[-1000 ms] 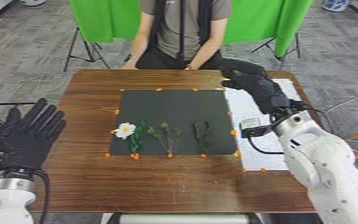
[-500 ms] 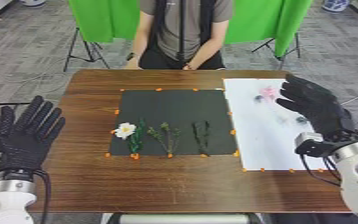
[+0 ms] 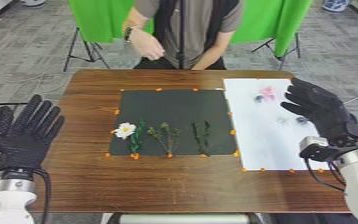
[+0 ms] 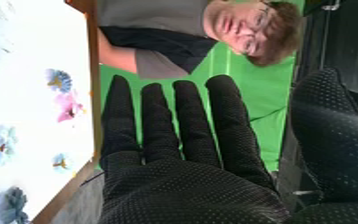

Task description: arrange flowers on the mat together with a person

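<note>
In the head view my right hand (image 3: 322,111) is over the right edge of the white sheet (image 3: 262,140), open and holding nothing. Its palm (image 4: 189,192) and straight fingers fill much of the right wrist view. My left hand (image 3: 24,135) lies open left of the table. On the dark mat (image 3: 171,107) are a white flower (image 3: 125,130) with a green stem, a leafy sprig (image 3: 168,137) and a dark green stem (image 3: 201,137), side by side. A pink flower (image 3: 267,92) and small bluish flowers lie on the white sheet; the right wrist view shows the pink flower (image 4: 67,106) and a blue flower (image 4: 60,80).
Orange tape marks line the mat and sheet on the brown table (image 3: 158,185). A person sits at the far side, one hand (image 3: 147,46) raised beyond the table edge, the other low near it. Green cloth (image 3: 104,22) hangs behind.
My right hand has moved from the far part of the white sheet out to its right edge, uncovering the flowers there. The person has raised one hand. My left hand has stayed put.
</note>
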Action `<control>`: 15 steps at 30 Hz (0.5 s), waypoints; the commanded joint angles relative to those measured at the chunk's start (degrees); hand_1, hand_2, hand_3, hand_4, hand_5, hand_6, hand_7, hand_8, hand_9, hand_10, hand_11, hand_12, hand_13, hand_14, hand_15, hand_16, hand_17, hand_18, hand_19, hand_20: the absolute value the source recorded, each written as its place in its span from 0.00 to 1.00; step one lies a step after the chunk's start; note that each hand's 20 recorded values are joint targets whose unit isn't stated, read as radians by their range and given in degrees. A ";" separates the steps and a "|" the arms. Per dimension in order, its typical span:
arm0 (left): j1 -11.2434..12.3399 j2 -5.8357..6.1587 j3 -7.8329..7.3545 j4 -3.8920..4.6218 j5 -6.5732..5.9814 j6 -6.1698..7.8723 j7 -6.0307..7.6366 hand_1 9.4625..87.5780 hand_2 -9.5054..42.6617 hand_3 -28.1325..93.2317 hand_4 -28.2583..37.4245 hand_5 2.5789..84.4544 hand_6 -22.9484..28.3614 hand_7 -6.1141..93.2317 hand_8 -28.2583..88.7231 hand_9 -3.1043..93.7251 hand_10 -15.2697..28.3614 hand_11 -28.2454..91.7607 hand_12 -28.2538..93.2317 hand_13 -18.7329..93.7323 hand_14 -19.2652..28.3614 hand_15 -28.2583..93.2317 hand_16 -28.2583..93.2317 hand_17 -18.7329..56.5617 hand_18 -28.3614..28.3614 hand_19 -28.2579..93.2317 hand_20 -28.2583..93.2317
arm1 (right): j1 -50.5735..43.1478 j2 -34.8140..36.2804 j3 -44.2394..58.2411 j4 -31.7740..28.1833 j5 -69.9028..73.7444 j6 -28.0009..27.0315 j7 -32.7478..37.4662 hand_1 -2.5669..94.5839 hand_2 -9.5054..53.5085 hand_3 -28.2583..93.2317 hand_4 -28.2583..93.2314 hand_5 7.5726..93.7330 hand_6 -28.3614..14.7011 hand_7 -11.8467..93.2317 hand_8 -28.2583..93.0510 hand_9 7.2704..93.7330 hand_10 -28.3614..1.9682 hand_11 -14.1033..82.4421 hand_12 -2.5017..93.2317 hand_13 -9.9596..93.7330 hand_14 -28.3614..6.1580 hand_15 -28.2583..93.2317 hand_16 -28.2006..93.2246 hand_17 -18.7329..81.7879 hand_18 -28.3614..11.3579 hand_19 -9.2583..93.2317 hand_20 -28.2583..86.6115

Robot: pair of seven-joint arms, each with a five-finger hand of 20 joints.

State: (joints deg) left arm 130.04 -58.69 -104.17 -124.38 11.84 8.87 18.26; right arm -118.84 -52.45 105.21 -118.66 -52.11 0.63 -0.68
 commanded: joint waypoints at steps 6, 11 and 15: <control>0.68 -1.06 0.72 0.05 -3.19 0.48 -0.45 0.18 0.42 0.75 0.00 0.43 0.57 0.15 0.17 0.35 0.63 0.33 0.29 0.35 0.64 0.37 0.20 0.18 0.69 0.43 0.32 | -1.09 0.21 0.37 -0.04 -0.25 0.03 -0.66 0.26 0.29 0.83 0.05 0.36 0.62 0.21 0.16 0.36 0.57 0.18 0.14 0.38 0.53 0.30 0.34 0.32 0.34 0.42 0.35; 1.24 -0.77 -0.09 -0.26 -3.09 0.53 0.12 0.18 0.42 0.76 0.00 0.43 0.57 0.15 0.17 0.35 0.63 0.33 0.29 0.35 0.65 0.38 0.20 0.18 0.69 0.44 0.32 | -0.46 0.52 0.02 0.17 -0.43 -0.51 -0.49 0.26 0.29 0.83 0.05 0.37 0.62 0.21 0.16 0.36 0.56 0.18 0.14 0.38 0.53 0.31 0.34 0.32 0.33 0.42 0.35; 1.36 -0.36 -0.11 -0.33 -3.32 0.71 0.65 0.18 0.42 0.76 0.00 0.43 0.57 0.15 0.17 0.35 0.63 0.33 0.29 0.35 0.65 0.38 0.20 0.18 0.69 0.44 0.32 | -0.42 0.28 -0.11 0.09 -0.59 -0.64 -0.56 0.26 0.29 0.83 0.05 0.37 0.63 0.21 0.16 0.36 0.56 0.18 0.14 0.38 0.53 0.31 0.34 0.32 0.33 0.42 0.35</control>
State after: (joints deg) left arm 130.17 -59.04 -104.08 -124.53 8.04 8.95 18.23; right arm -119.07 -52.40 105.16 -118.68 -52.19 0.59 -0.77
